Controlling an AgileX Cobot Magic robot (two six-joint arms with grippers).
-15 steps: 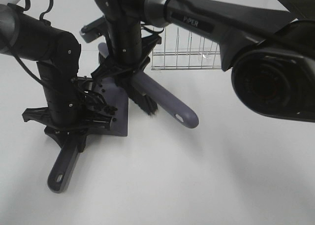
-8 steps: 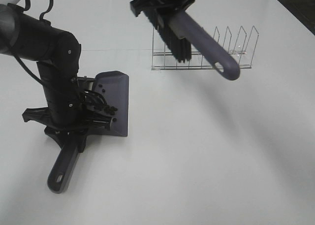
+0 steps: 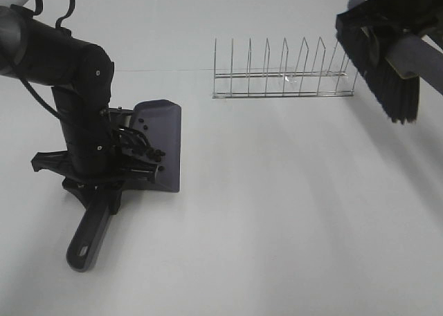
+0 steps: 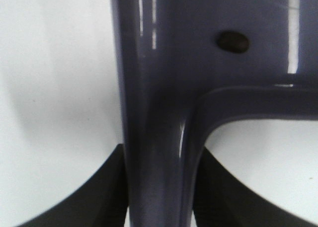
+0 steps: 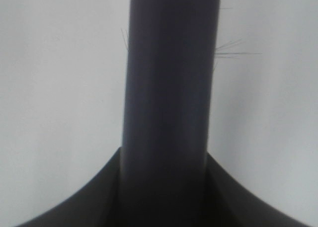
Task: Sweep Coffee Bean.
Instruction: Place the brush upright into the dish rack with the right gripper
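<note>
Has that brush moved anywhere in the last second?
Yes. The brush was beside the dustpan, near the left end of the wire rack; it has swung rightward across the rack and now hangs at the rack's right end.

1. You are losing the handle of the brush (image 3: pixel 387 88) off the edge, right of the wire rack (image 3: pixel 284 75).
2. Left of the wire rack, the left arm (image 3: pixel 79 108) is hiding the neck of the dustpan (image 3: pixel 163 146).
3. A blurred dark spot (image 4: pixel 232 41) is showing on the dustpan, unidentifiable.

White tabletop (image 3: pixel 277 226) — soft, even light
</note>
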